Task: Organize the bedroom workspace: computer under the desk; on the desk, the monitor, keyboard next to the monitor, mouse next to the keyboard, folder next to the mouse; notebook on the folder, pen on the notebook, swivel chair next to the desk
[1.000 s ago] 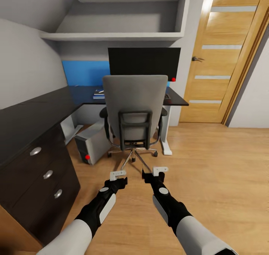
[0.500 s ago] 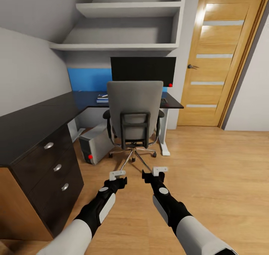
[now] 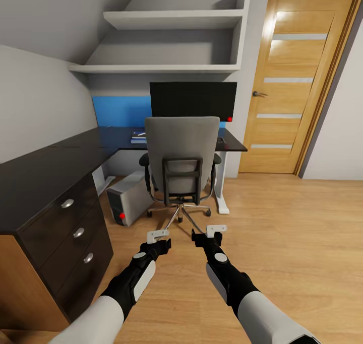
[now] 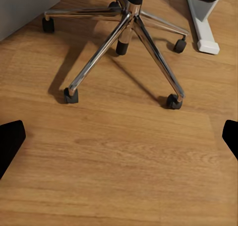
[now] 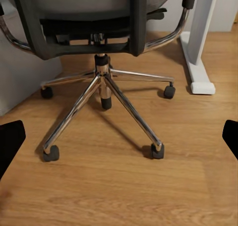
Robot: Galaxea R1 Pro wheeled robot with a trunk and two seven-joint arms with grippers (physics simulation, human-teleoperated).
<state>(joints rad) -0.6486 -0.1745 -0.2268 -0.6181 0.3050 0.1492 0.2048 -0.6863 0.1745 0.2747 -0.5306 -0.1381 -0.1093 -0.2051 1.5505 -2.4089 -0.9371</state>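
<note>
The swivel chair stands with its grey back toward me, pushed in at the black-topped desk. Its chrome base rests on the wood floor just ahead of both grippers. Behind the chair, the monitor stands on the desk. The silver computer sits on the floor under the desk, left of the chair. A flat blue stack lies on the desk; I cannot tell its parts. My left gripper and right gripper hang open and empty above the floor. The seat is hidden.
A dark drawer cabinet runs along the left, close to my left arm. The desk's white leg stands right of the chair. A wooden door is at the back right, with open wood floor before it. Wall shelves hang above.
The whole view has pulled back and tilted up: chair, desk and door look smaller and farther. Both arms hold the same pose in the view.
</note>
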